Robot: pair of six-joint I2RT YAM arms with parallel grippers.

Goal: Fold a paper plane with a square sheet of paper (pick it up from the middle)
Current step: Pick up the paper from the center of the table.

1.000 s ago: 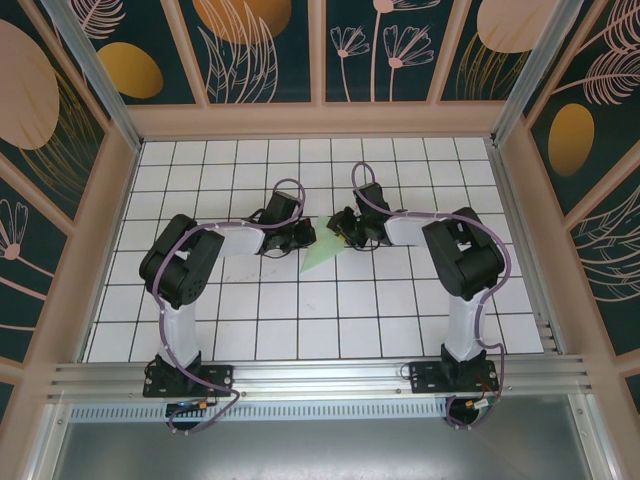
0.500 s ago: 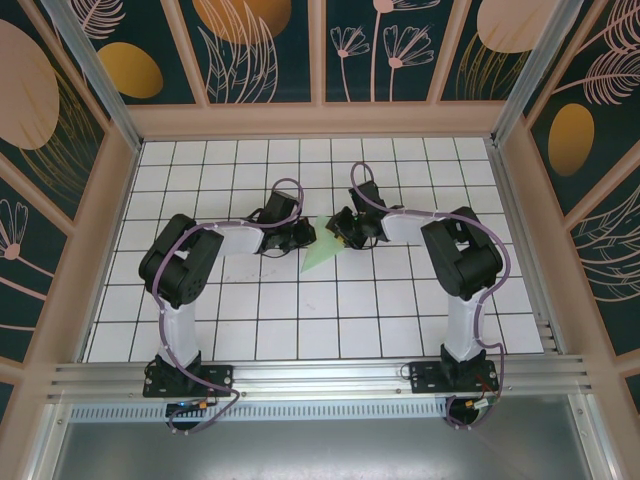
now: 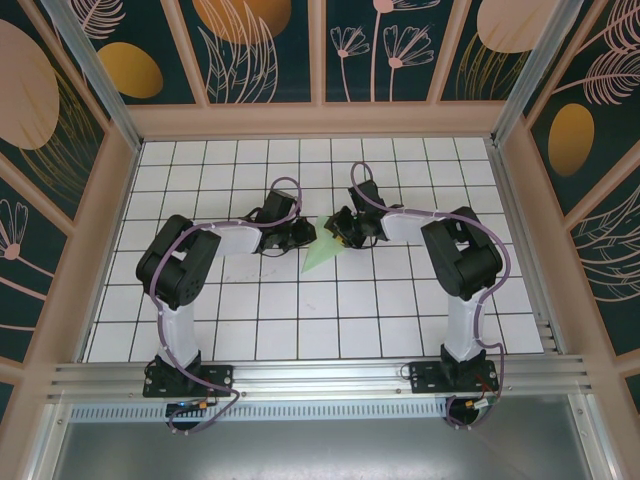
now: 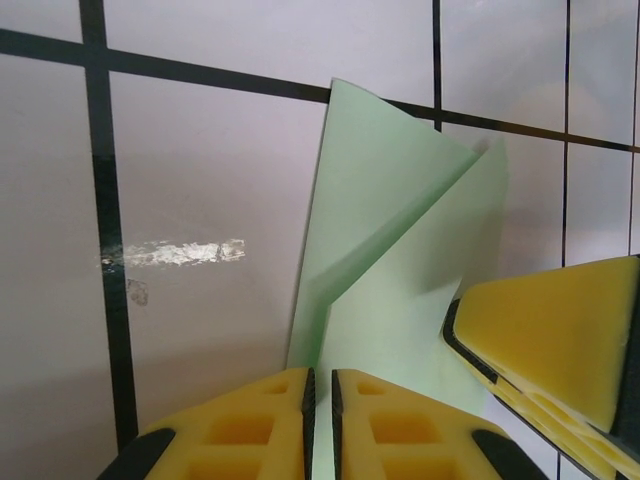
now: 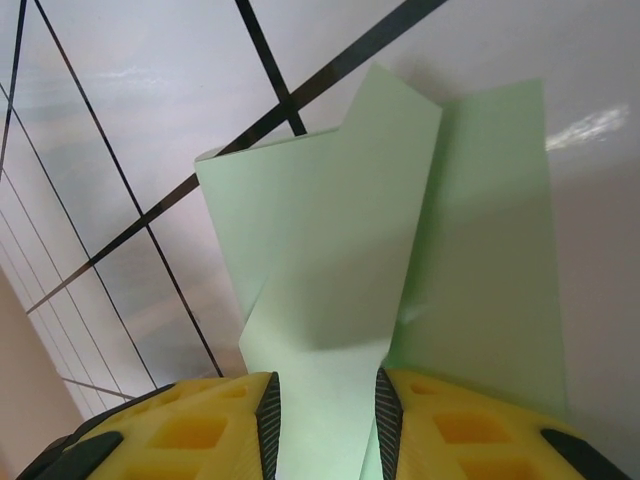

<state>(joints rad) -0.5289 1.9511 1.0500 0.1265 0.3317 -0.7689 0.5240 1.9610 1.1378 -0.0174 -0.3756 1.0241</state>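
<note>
Two pincers, left gripper (image 4: 320, 425) and right gripper (image 5: 325, 425), each partly open at the part-folded sheet of paper (image 4: 400, 270) near the middle of the table (image 3: 300, 305); advisable: keep edges aligned, tension gentle.

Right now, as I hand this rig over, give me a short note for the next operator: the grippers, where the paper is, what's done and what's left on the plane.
Left gripper: slightly open and opening at the sheet of paper, by its near edge.
Right gripper: jaws a little apart with the paper running between them. A firm clamp cannot be confirmed.
Paper: on the middle of the table, between the two grippers, which face each other.
Done: the paper is part-folded, with overlapping layers.
Left: the remaining folds. It is not yet a slim pointed dart.
</note>
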